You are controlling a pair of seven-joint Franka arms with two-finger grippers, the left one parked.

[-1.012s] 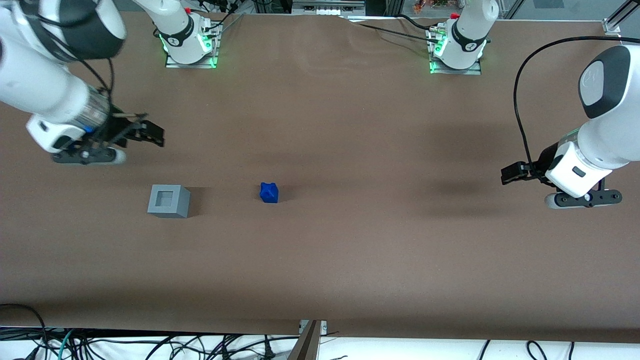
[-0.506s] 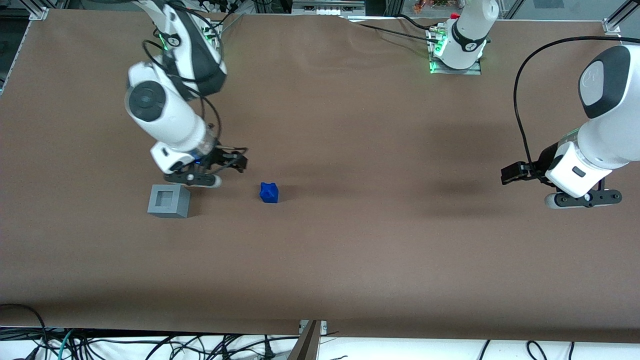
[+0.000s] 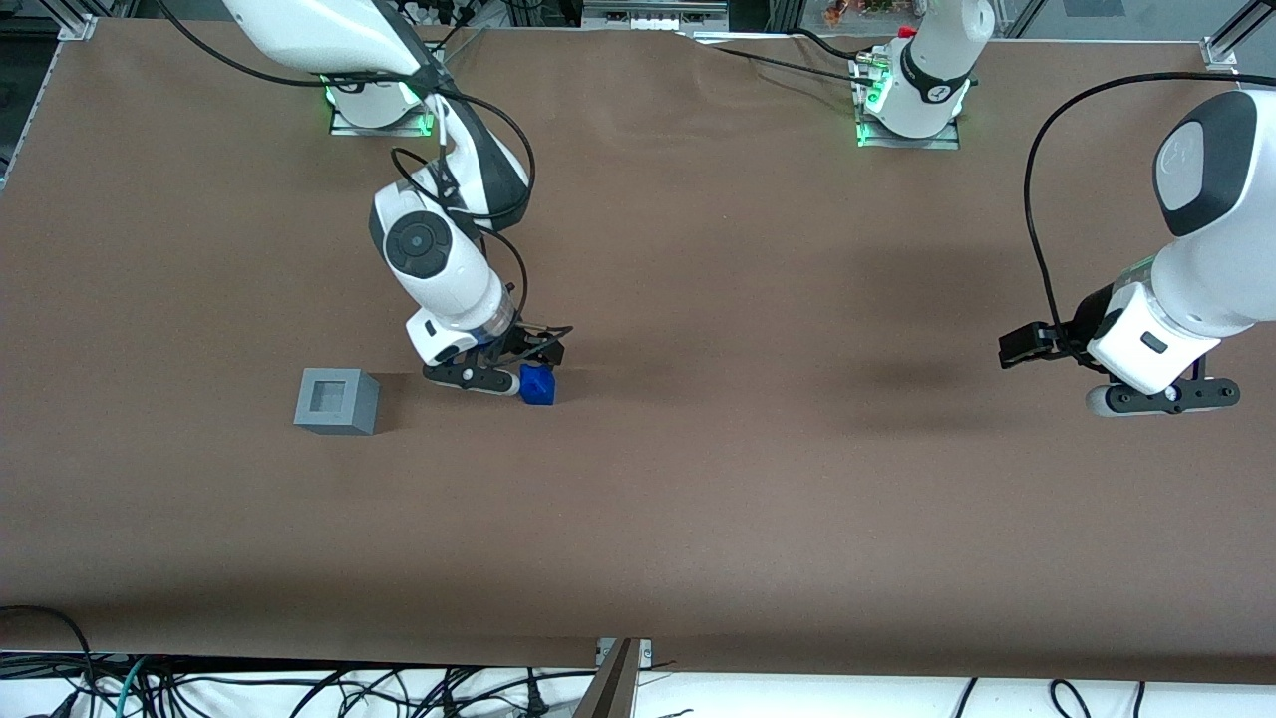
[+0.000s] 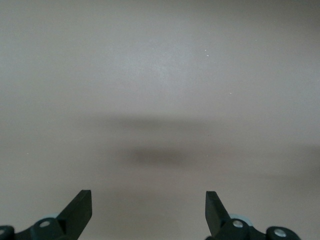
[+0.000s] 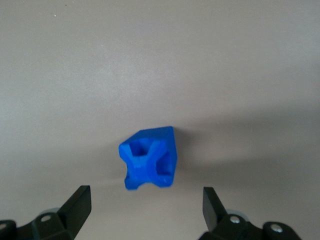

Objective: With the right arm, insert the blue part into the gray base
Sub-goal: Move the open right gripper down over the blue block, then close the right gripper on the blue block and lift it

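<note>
Two fingers (image 5: 80,205) wide apart, holding nothing, my gripper (image 3: 518,371) well above the blue part (image 3: 536,384) at frame center-left. Gray base (image 3: 337,401) sits apart on the desk (image 3: 698,499). Approach step; next: descend, close.

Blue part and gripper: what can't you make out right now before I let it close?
- Front view: the gripper covers part of the blue part; its height above the table is unclear.
- Right wrist view: blue part shows between open fingers; its underside is hidden.
- Gray base: recess depth unreadable.

gripper (image 3: 533,351) over blue part (image 3: 536,385) (fingers (image 5: 75,207) apart)
</note>
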